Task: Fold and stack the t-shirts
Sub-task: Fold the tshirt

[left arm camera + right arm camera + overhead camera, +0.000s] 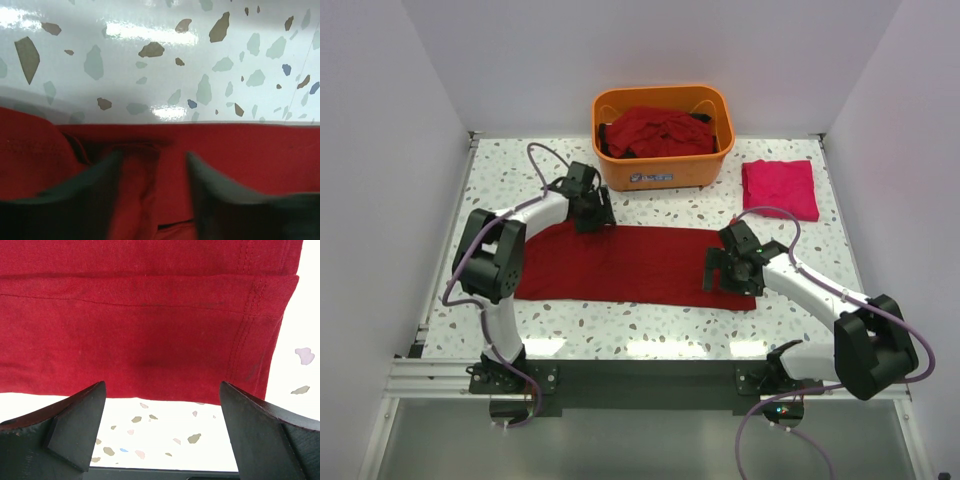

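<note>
While you look down from the overhead camera, you have one dark red t-shirt [630, 265] spread flat as a long band across the middle of the speckled table [620, 325], running from the left arm to the right one. Your left gripper [592, 215] sits at the band's far edge near its left end. Its wrist camera shows both fingers [100, 190] parted over the cloth, with a small rumpled fold lying in the gap and bare table just beyond the hem, so nothing is pinched there. Your right gripper [725, 272] is at the band's right end. From its wrist you see the jaws spread wide, straddling the near hem and the stitched corner without gripping either. Behind the spread shirt, at the back of the table, the orange tub [660, 172] holds a loose heap of more dark red t-shirts [655, 132]. To the right of the tub and apart from it, a brighter pinkish-red t-shirt [780, 188] lies folded into a neat square on the table.
</note>
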